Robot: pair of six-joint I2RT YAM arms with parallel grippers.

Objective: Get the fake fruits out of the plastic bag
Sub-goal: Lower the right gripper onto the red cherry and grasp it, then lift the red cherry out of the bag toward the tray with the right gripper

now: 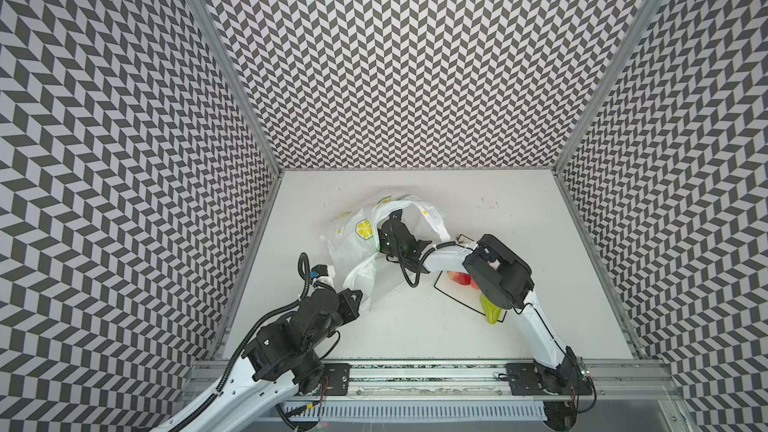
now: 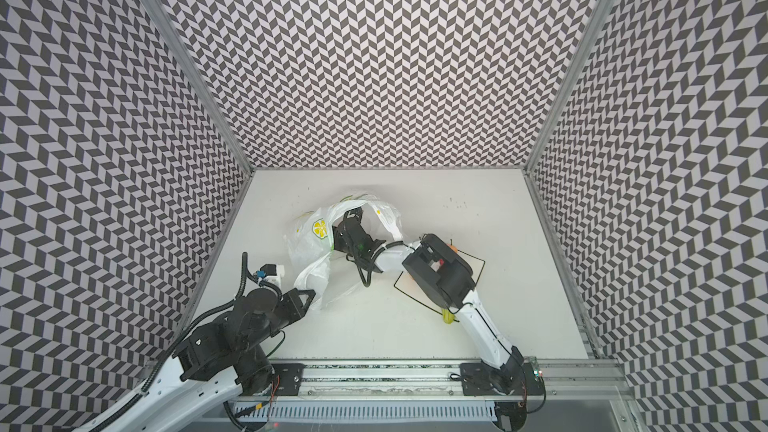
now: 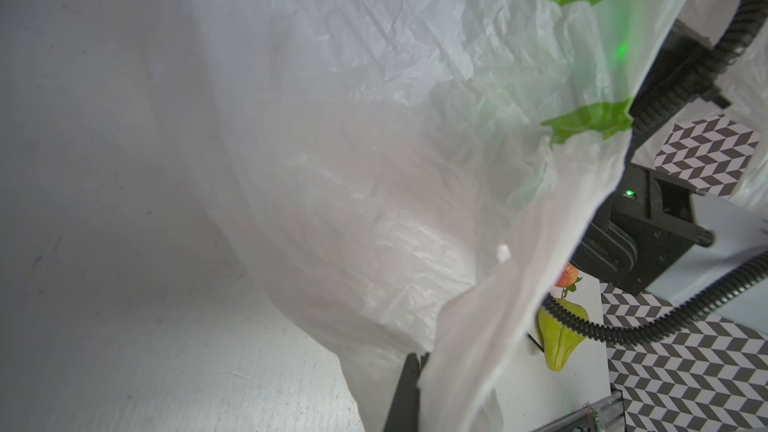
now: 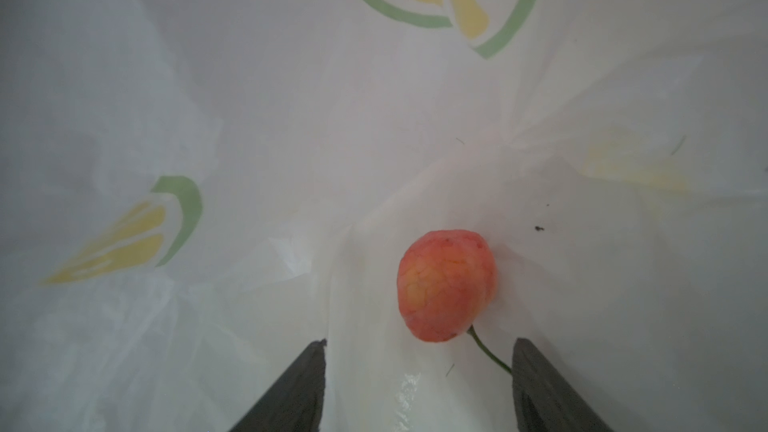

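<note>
Plastic bag [image 3: 374, 139]: translucent, crinkled, fills most of the view; lemon and green leaf prints.
Left end effector [image 3: 415, 363]: clamped on the bag's film.
Pear-shaped fruit [image 3: 561, 344]: yellow-green, lying beyond the bag, corrugated cable [image 3: 623, 332] crossing it.
Red fruit [image 3: 567, 278]: half hidden behind the black right arm [image 3: 648, 238].

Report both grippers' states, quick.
Left gripper: shut on a fold of the plastic bag.
Right gripper: open inside the bag, with a cherry just ahead of its fingers, not gripped.
</note>
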